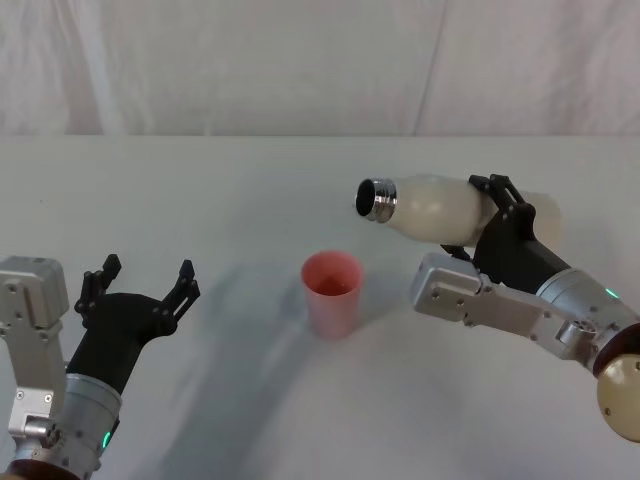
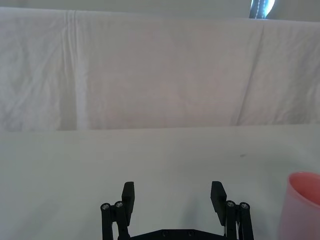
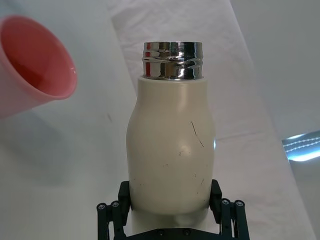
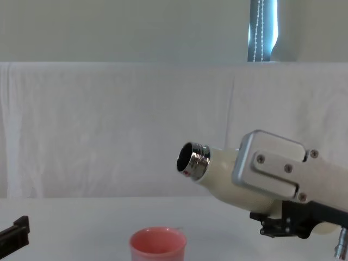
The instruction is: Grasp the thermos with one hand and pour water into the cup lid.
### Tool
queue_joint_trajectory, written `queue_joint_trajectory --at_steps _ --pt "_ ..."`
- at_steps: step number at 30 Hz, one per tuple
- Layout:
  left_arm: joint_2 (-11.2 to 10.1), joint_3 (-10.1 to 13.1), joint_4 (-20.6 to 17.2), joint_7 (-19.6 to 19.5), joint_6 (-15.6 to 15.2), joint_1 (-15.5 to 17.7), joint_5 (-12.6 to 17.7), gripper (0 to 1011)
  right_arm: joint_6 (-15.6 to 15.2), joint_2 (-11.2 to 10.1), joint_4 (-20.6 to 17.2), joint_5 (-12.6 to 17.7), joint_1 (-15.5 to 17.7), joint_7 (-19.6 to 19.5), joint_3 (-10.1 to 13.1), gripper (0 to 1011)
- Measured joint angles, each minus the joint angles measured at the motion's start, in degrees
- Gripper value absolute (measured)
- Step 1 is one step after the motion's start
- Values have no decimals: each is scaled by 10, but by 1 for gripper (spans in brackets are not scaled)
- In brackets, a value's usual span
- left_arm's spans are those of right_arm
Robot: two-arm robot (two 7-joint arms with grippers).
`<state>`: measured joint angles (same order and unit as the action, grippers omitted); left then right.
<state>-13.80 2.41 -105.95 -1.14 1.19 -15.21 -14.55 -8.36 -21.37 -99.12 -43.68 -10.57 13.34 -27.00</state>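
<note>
The right claw (image 1: pixel 495 215) clamps the thermos (image 1: pixel 440 210), tipped nearly level above the tabletop (image 1: pixel 250 180), its steel neck up and to the right of the cup lid (image 1: pixel 331 293). Any stream risks missing. The left claw (image 1: pixel 140 285) idles wide open.

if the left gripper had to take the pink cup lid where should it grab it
Grip the cup lid across its side wall just under the rim, coming in level from the robot's left, where the open left gripper waits. It stands upright with its mouth up, and the thermos hangs tilted on its right.
</note>
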Motion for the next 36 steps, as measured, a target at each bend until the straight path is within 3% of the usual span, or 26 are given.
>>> queue_joint_trajectory --at_steps 21,36 --pt "0 0 0 0 0 0 0 1001 -4 -14 11 -71 -17 8 -41 957" --pt "0 0 0 0 0 0 0 1001 -11 -20 16 -103 -30 18 -61 957"
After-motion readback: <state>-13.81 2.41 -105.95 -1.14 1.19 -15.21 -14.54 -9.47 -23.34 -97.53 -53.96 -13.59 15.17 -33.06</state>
